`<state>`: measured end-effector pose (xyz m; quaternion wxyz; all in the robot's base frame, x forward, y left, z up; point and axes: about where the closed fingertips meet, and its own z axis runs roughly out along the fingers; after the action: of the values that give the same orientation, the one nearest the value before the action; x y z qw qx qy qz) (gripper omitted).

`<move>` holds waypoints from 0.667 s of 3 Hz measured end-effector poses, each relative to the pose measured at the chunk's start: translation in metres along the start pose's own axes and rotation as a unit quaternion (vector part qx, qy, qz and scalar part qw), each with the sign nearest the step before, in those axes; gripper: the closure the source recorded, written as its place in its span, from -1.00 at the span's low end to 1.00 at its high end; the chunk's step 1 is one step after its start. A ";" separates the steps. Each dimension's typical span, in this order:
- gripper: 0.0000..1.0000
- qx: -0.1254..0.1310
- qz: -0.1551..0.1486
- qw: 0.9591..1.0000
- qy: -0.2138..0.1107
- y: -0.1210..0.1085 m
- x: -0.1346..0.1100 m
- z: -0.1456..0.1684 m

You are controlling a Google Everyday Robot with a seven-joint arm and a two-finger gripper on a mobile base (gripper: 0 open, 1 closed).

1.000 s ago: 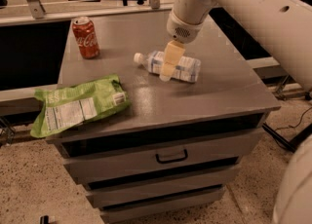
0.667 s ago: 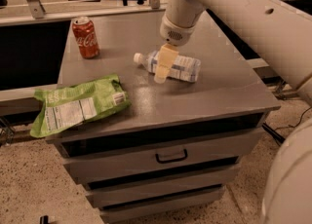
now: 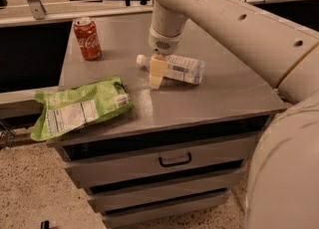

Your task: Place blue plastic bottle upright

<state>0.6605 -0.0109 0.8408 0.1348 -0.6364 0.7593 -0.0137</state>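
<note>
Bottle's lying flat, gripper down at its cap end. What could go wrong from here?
1. The gripper sits by the cap end of the blue plastic bottle, off its middle; lifted from there, the body might swing or slip.
2. The bottle lies on its round side, so a nudge may roll it toward the front edge of the cabinet top.

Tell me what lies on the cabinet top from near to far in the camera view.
Green chip bag → blue plastic bottle, lying on its side → Coca-Cola can. The gripper overlaps the bottle near its cap end, so it has no place of its own.
</note>
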 end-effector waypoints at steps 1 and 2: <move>-0.02 -0.007 -0.008 1.000 0.001 0.003 -0.007 0.005; 0.44 -0.007 -0.008 1.000 0.001 0.003 -0.008 0.002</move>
<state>0.6597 -0.0022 0.8397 0.1296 -0.6437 0.7541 -0.0102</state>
